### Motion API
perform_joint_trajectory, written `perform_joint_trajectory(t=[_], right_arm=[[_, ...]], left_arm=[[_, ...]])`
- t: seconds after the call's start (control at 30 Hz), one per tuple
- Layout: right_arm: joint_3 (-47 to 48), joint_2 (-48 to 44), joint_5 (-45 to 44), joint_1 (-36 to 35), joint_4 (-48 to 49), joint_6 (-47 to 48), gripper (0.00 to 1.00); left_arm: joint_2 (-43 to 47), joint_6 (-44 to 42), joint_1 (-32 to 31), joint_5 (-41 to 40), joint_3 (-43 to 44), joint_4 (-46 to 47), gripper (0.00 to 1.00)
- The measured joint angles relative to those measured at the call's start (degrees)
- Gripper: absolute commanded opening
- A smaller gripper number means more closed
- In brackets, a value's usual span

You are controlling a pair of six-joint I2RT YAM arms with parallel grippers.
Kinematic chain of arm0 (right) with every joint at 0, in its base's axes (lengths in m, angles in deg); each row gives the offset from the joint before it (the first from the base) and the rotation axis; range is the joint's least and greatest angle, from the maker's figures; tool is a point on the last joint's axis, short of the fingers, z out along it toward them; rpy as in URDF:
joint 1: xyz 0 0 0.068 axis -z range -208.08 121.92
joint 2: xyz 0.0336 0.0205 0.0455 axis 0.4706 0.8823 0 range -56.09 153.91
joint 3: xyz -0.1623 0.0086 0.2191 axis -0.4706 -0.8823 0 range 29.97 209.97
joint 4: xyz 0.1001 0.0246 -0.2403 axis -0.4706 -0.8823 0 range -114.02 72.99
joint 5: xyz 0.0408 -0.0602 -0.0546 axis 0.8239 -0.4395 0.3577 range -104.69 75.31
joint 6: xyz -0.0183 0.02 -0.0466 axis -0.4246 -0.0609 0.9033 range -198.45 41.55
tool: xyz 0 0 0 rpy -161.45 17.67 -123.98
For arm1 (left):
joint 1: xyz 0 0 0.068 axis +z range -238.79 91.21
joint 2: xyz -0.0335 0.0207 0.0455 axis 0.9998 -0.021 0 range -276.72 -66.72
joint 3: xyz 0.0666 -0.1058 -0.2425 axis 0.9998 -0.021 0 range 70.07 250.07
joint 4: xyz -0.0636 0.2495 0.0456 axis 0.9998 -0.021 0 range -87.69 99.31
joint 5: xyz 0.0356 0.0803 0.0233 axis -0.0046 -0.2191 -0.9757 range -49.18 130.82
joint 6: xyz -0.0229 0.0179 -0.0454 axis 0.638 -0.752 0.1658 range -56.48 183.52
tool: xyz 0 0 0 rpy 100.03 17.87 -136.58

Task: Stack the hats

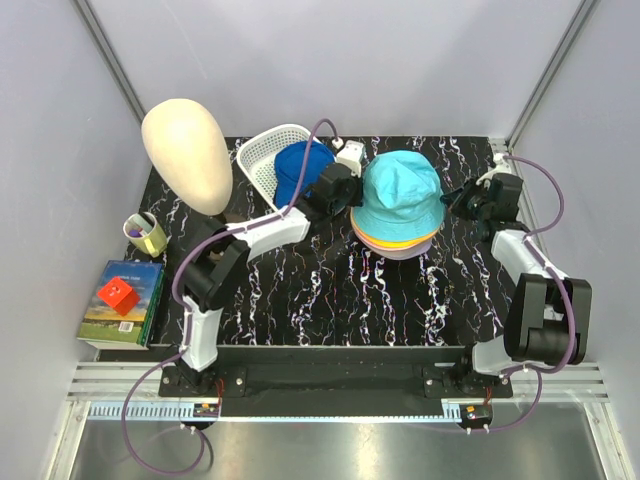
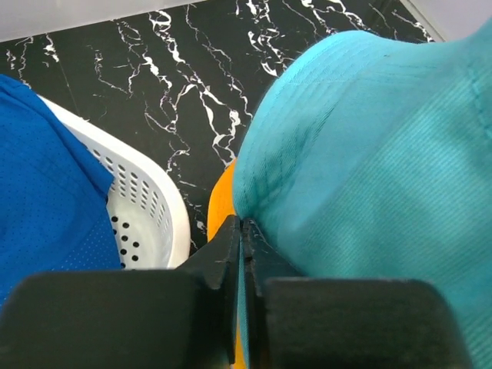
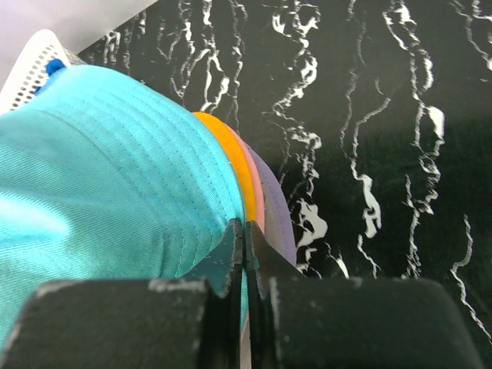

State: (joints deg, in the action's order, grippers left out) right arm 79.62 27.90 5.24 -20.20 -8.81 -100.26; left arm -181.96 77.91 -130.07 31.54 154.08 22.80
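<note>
On the bench (image 1: 330,290), right of centre, the teal hat (image 1: 400,190) sits crown-up on top of a pile. Under it lie the orange hat (image 3: 231,165), the pink hat (image 3: 254,192) and the lavender hat (image 3: 277,207), lowest, showing only as thin brim edges along the pile's near and right sides.

The left hand (image 2: 242,238) is at the teal hat's left brim, fingers pressed together with their tips against the fabric. The right hand (image 3: 244,234) is at the teal hat's right brim, fingers likewise pressed together. Each wrist view shows a sliver of teal in the slit between the fingers, so each hand may be nipping the brim edge, but that is too fine to tell.

Left of the teal hat, just beyond the left hand, the blue hat (image 1: 300,168) lies in the white basket (image 1: 258,160), which stands upright. Farther left of the teal hat stands the cream head (image 1: 187,155).
</note>
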Motion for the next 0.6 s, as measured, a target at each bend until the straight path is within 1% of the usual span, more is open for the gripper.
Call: perform_joint_trajectory(t=[0.03, 0.1, 0.13, 0.17, 0.2, 0.23, 0.27, 0.4, 0.5, 0.6], right_arm=[[-0.1, -0.4, -0.4, 0.0, -0.3, 0.0, 0.11], [-0.3, -1.4, -1.6, 0.0, -1.8, 0.2, 0.42], [-0.5, -2.2, -3.0, 0.0, -2.8, 0.6, 0.61], [-0.7, -2.8, -4.1, 0.2, -3.9, 0.5, 0.68], [-1.0, -3.7, -6.0, 0.3, -5.6, 1.7, 0.72], [-1.2, -4.2, -6.8, 0.6, -6.6, 1.5, 0.78], [-1.4, -4.8, -7.7, 0.9, -7.6, 1.7, 0.80], [-2.3, -8.1, -10.7, 1.2, -10.7, 2.1, 0.86], [-2.9, -10.7, -11.9, 1.2, -11.8, 2.2, 0.88], [-3.1, -13.3, -12.4, 1.2, -12.6, 2.1, 0.88]], left_arm=[[0.3, 0.0, -0.1, -0.2, -0.3, 0.0, 0.38], [1.4, -1.0, -0.2, -1.0, -1.7, -1.1, 0.59], [2.6, -1.0, -0.1, -2.2, -3.2, -2.0, 0.65], [3.5, -1.7, -0.1, -3.2, -4.1, -2.9, 0.74], [4.7, -2.3, -0.1, -4.3, -5.0, -4.1, 0.78], [6.3, -3.0, -0.1, -6.2, -6.1, -5.4, 0.81], [7.7, -4.0, -0.1, -7.9, -6.8, -6.4, 0.86], [13.0, -7.6, 0.4, -14.5, -7.4, -8.0, 0.95], [14.6, -9.0, 2.2, -16.8, -6.1, -8.9, 0.96], [11.5, -10.6, 5.6, -18.6, -1.3, -10.9, 0.97]])
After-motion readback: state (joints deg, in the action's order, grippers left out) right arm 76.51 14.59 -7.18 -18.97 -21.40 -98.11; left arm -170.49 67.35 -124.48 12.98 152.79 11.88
